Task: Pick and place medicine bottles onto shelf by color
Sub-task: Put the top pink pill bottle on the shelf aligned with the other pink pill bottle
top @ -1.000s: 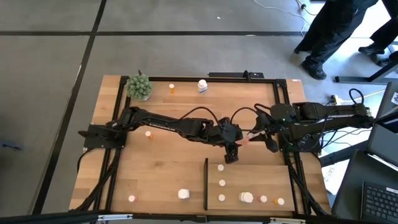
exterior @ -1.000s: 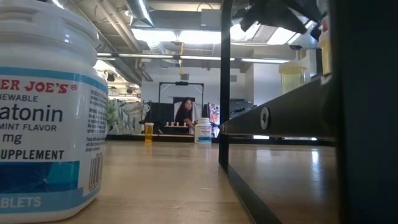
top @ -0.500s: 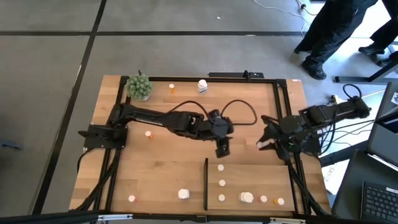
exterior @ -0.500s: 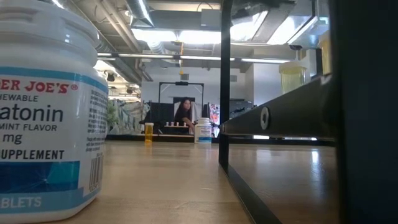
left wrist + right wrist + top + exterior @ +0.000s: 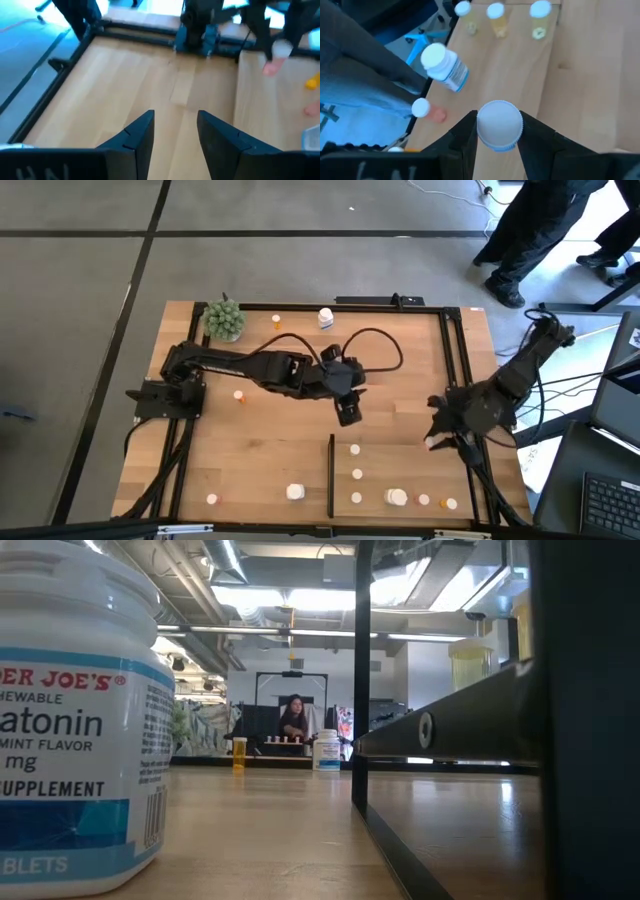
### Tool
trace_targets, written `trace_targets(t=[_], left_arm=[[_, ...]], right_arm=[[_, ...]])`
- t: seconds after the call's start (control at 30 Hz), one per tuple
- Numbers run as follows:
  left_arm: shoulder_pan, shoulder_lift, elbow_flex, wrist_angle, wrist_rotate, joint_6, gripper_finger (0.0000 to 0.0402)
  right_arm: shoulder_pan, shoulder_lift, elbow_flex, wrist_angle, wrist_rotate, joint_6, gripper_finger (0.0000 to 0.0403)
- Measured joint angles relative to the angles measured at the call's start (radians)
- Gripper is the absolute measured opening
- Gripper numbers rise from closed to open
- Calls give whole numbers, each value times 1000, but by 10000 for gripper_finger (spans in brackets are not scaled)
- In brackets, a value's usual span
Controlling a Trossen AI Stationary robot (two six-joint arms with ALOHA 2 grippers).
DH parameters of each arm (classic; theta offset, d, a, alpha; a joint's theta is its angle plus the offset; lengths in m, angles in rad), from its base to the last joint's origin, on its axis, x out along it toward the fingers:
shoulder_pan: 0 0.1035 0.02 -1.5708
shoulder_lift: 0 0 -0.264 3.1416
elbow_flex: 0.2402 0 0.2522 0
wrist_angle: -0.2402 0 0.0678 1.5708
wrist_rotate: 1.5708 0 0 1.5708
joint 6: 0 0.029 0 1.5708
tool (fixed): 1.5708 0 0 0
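The shelf (image 5: 400,470) is the pale wood panel at the table's near right, with a black strip (image 5: 331,475) along its left side. Several small bottles stand on it, among them a white one (image 5: 355,449) and an orange one (image 5: 450,503). My right gripper (image 5: 437,438) hovers over the shelf's far right part, shut on a white-capped bottle (image 5: 499,125). My left gripper (image 5: 347,412) hangs open above the table's middle, nothing between its fingers (image 5: 175,135). Loose bottles stand at the far edge (image 5: 325,317), on the left (image 5: 239,394) and near the front (image 5: 295,492). My right gripper pinches the white-capped bottle between its two fingers, which press on opposite sides just below the cap (image 5: 499,142). The fingers slant down from the table's right side. The bottle is lifted clear of the shelf, its cap turned toward the wrist.
A green spiky plant ball (image 5: 224,320) sits at the far left corner. A large white supplement bottle (image 5: 70,710) stands close to the low camera. Black frame rails (image 5: 455,350) run along the table's sides. A person (image 5: 540,230) stands beyond the far right corner.
My right gripper has swung from the table's middle toward the right and near edge, carrying the white-capped bottle over the shelf's far right part. My left gripper has risen and drawn back from the shelf's far edge toward the left.
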Motion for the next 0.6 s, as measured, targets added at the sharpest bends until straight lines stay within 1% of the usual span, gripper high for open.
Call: trace_targets(t=[0.2,0.27,0.37,0.47,0.6], left_arm=[[-11,-23,0,-3,1,1,142],[-13,-36,1,-20,2,1,142],[-20,-40,1,-18,2,1,142],[-26,-39,0,-23,4,1,142],[-27,-39,0,-23,9,1,142]], right_arm=[[137,75,-7,66,94,78,123],[171,97,-41,134,131,116,123],[209,129,-117,284,166,169,123],[231,166,-180,408,175,207,123],[247,222,-212,469,176,212,123]])
